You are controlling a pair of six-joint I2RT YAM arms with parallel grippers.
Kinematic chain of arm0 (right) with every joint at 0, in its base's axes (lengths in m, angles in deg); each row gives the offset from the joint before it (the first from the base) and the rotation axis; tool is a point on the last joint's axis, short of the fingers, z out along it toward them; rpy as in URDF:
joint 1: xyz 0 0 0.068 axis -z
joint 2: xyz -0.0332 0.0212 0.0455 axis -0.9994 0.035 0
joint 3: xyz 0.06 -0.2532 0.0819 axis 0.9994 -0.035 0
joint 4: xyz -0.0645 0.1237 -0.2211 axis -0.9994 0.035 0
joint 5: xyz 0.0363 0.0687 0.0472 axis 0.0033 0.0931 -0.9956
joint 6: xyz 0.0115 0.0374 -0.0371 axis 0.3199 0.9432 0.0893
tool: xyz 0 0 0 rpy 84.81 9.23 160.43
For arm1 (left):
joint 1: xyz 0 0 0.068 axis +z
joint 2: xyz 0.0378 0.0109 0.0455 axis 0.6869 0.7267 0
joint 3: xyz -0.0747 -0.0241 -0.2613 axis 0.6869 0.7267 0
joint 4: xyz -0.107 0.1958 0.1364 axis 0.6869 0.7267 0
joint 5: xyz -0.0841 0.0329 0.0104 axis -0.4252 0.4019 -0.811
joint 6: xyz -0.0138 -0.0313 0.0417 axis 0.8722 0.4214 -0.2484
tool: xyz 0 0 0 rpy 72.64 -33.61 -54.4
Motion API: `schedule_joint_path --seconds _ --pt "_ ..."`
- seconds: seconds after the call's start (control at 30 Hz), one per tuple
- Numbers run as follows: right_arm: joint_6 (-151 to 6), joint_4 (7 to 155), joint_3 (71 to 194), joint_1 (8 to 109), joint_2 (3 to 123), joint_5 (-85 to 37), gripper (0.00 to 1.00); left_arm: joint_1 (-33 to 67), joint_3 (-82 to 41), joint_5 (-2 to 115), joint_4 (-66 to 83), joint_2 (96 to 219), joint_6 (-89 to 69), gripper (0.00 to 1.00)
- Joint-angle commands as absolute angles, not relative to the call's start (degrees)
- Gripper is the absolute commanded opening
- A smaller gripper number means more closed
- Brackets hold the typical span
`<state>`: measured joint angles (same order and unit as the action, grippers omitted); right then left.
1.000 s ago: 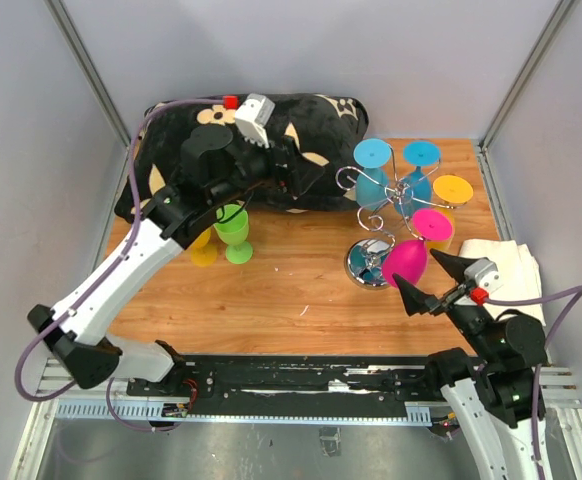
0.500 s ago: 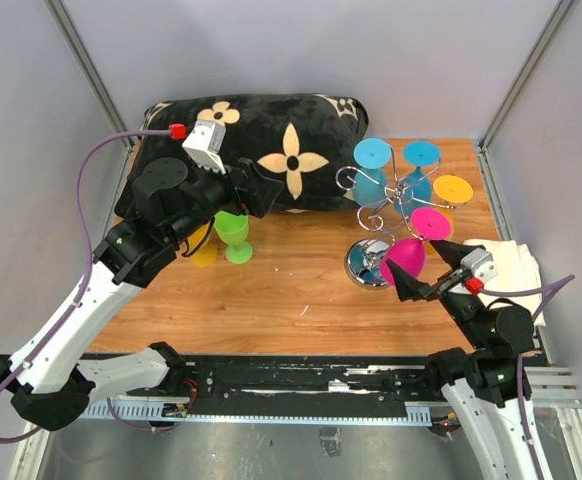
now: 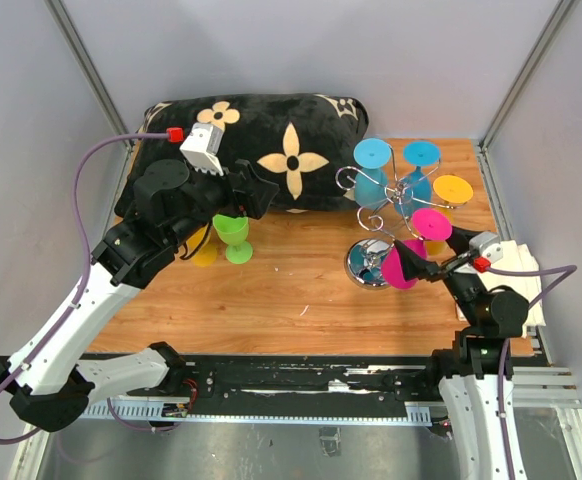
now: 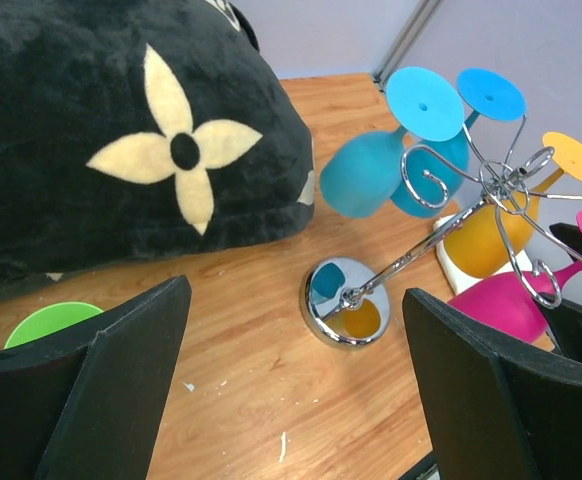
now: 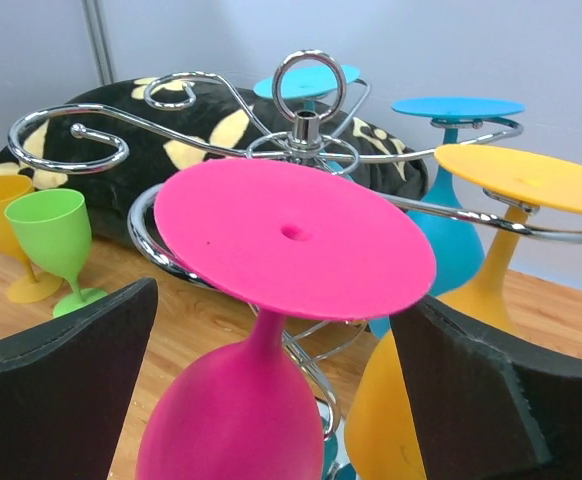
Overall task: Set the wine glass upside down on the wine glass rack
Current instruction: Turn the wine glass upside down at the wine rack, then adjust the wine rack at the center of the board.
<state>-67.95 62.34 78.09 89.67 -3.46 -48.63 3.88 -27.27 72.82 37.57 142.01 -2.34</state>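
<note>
By the wine glass rack (image 5: pixel 304 128), right claw (image 5: pixel 271 295) gapes around pink wine glass (image 5: pixel 291 235); left claw (image 4: pixel 296 295) gapes too.

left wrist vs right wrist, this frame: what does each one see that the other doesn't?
Left wrist only: the round mirrored base, seen whole from above.
Right wrist only: the standing yellow glass, upright beside the green glass, whose stem shows here.
Both: the wine glass rack, the hung pink glass, the hung yellow glass, the blue glasses, the black pillow, and at least the green glass's rim.
</note>
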Motion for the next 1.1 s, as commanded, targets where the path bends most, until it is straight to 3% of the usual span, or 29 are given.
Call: schedule_joint_path --seconds 0.0,0.2,0.73,0.93,1.07 --pt "-66.2 54.9 78.9 90.5 -1.7 -52.2 0.98 3.8 -26.8 73.7 37.6 141.7 -1.7 0.92" --pt "-69.1 61.9 82.1 90.5 1.3 -54.3 0.99 3.8 -26.6 73.4 37.6 141.9 -1.9 0.92" --pt "-66.2 72.8 78.8 90.5 -9.9 -55.2 0.98 3.8 -24.4 72.4 36.5 141.7 -0.8 0.92" --pt "-66.2 65.7 77.4 90.6 -9.6 -53.1 0.98 3.8 -24.4 73.2 37.1 141.7 -0.9 0.92" --pt "-64.8 61.6 79.5 93.5 -4.2 -60.4 0.99 3.8 -24.0 74.7 37.7 140.9 -0.9 0.92"
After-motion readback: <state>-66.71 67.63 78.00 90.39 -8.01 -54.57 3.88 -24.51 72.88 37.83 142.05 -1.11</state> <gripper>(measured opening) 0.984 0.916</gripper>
